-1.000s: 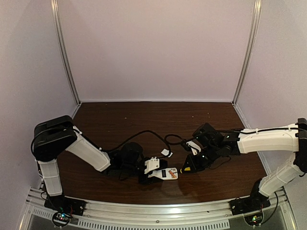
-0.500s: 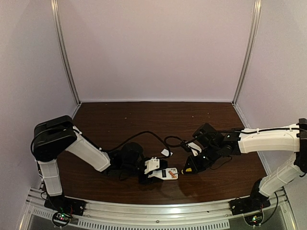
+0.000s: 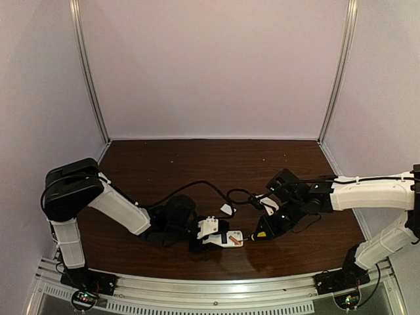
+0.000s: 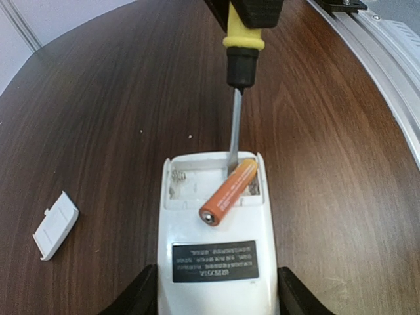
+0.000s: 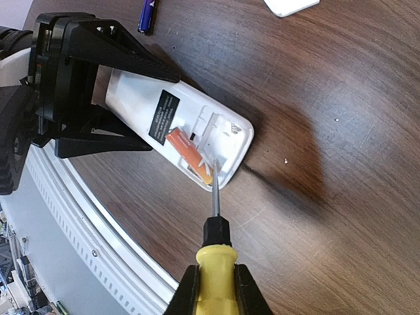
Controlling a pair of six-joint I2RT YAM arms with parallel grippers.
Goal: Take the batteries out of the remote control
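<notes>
Nearest you, your left arm lies folded low along the dark wooden tabletop (image 4: pixel 131 98). Its left tool (image 4: pixel 216 298) grips the flat white rectangular remote control (image 4: pixel 216 262) by both long edges, label face up.

Your right arm reaches in level from the right with its wrist bent down. Its right tool (image 5: pixel 216 292) is clamped on the yellow-handled screwdriver (image 5: pixel 215 252), whose blade tip sits in the open compartment against a tilted orange battery (image 4: pixel 228 191).

Farther off lie a small white lid piece (image 4: pixel 56 224) and a blue-purple battery (image 5: pixel 147 13).
</notes>
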